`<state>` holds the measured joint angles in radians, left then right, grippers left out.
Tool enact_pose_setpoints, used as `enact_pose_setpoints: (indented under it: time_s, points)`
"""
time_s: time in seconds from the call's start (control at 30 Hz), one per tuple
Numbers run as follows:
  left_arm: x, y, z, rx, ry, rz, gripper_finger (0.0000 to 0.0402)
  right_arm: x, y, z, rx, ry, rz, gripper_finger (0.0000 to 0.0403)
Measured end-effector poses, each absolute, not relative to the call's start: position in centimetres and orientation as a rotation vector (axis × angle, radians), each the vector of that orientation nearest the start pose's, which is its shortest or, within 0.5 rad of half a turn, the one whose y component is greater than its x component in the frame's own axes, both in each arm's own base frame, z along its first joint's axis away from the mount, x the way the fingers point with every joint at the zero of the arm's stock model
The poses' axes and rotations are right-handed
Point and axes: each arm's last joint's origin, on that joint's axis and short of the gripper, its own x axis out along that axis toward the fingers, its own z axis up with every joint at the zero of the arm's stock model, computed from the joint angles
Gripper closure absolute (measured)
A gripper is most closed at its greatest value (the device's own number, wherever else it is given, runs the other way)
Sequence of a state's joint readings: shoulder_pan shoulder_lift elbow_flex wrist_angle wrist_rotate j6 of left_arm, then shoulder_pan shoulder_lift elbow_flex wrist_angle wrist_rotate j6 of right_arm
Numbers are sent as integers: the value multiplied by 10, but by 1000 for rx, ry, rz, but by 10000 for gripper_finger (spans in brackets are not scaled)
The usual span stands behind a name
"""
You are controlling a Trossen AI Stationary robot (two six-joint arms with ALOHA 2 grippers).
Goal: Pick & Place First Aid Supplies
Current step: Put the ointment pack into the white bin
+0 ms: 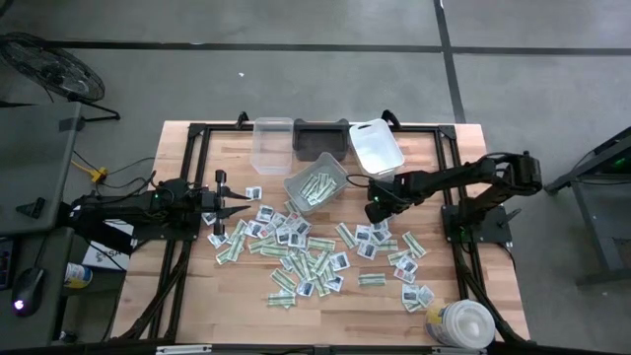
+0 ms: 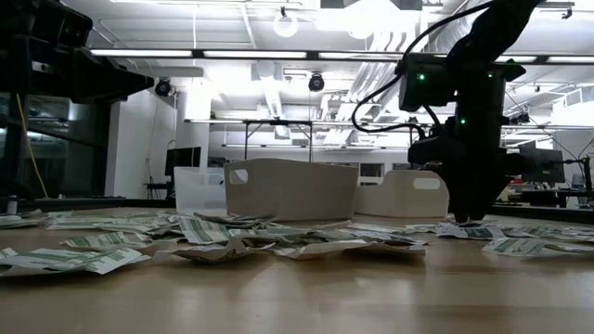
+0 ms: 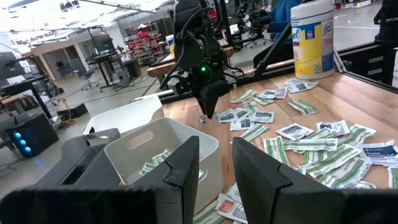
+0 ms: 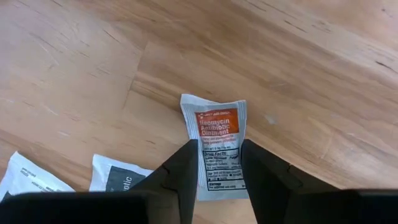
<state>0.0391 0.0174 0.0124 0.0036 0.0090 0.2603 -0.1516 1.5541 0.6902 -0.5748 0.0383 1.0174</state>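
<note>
The first aid supplies (image 1: 306, 251) lie scattered flat over the middle of the wooden table: green-and-white strips and squarish white packets. My right gripper (image 4: 219, 149) points straight down at the scatter's far right edge (image 1: 375, 210), closing on a small white packet with orange print (image 4: 214, 127). At the table's left, my left gripper (image 1: 246, 205) hovers level and open (image 3: 216, 149) with nothing between its fingers, facing a pale bin (image 3: 155, 152) that holds some strips. My right gripper comes from above, fingers pointing down, and is about to pinch the orange-print packet across its width. The fingers (image 4: 186, 168) are closing on the packet's two long edges at its black-printed half (image 4: 221, 163). The packet lies flat on the table.
A clear bin (image 1: 273, 143), a dark bin (image 1: 321, 136) and a white bin (image 1: 376, 146) stand along the far edge, with the pale bin (image 1: 315, 187) just in front of them. A big round white tub (image 1: 463, 323) stands at the near right corner.
</note>
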Motion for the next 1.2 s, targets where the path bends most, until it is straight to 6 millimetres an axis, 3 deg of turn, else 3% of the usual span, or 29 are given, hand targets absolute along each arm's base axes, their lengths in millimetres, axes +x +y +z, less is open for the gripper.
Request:
enact_pose_setpoints:
  time_s: [0.33,0.67,0.8,1.03,1.2]
  points:
    - [98,4,167,260,5,30,305,235,-37,130,883,1238,-883,318]
    - [98,4,167,260,5,30,305,236,-38,131,873,1220,-879,394]
    - [98,4,167,260,5,29,305,237,-36,138,886,1187,-833,396]
    - [98,4,167,260,5,30,305,245,-37,188,884,1001,-746,399]
    - [98,4,167,260,5,30,305,250,-56,234,781,841,-770,401]
